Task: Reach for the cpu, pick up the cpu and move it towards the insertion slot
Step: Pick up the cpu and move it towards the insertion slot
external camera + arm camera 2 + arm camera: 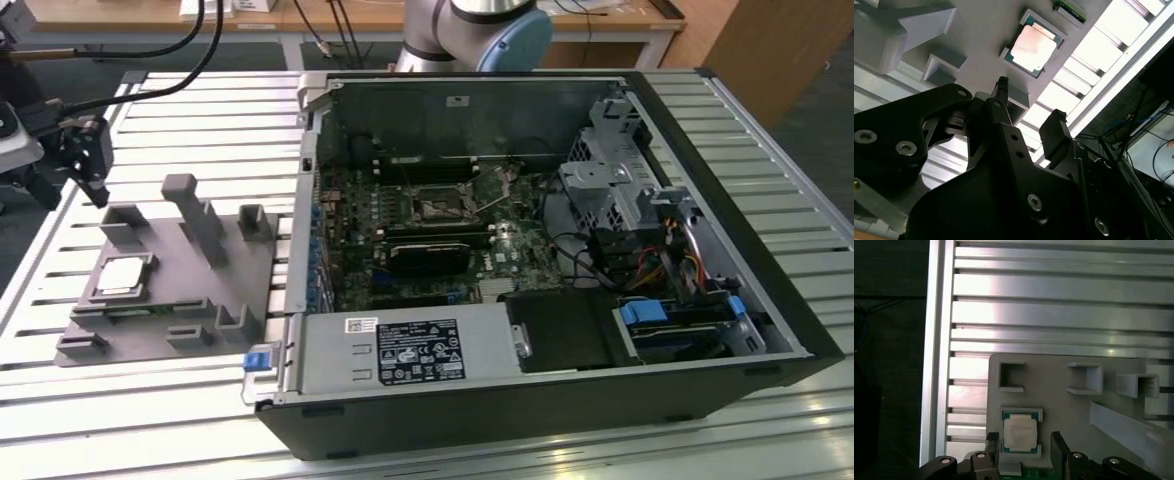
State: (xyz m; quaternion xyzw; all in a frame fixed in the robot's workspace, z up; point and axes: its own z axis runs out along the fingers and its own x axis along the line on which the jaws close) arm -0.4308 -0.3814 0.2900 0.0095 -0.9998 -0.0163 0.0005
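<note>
I am over a bench (147,410) of ribbed silver aluminium slats, with wooden desks, trailing cables and dark floor around it. On the bench, at the exterior view's left, lies a grey plastic fixture plate (160,315) with upright blocks and small open-sided pockets. At the exterior view's right, an open black computer case (561,405) lies on its side, and the silver and blue base of my arm (487,30) rises behind it. The cpu (120,277) lies flat in a shallow pocket of the grey plate, near the plate's edge furthest from the case. It is a small square chip with a pale, softly shining metal top and a thin dark green rim (1020,434), framed by low grey lips on two opposite sides. My hand (1030,98) hangs above the plate, open, its two black fingers (993,444) spread apart with nothing between them, and the cpu is seen between them in the first wrist view. The insertion slot (438,205) is a dark square socket in a silvery frame on the green board inside the case, well apart from the cpu. A metal box (400,350) at the near side of the case carries a black and white label, whose print I cannot read.
</note>
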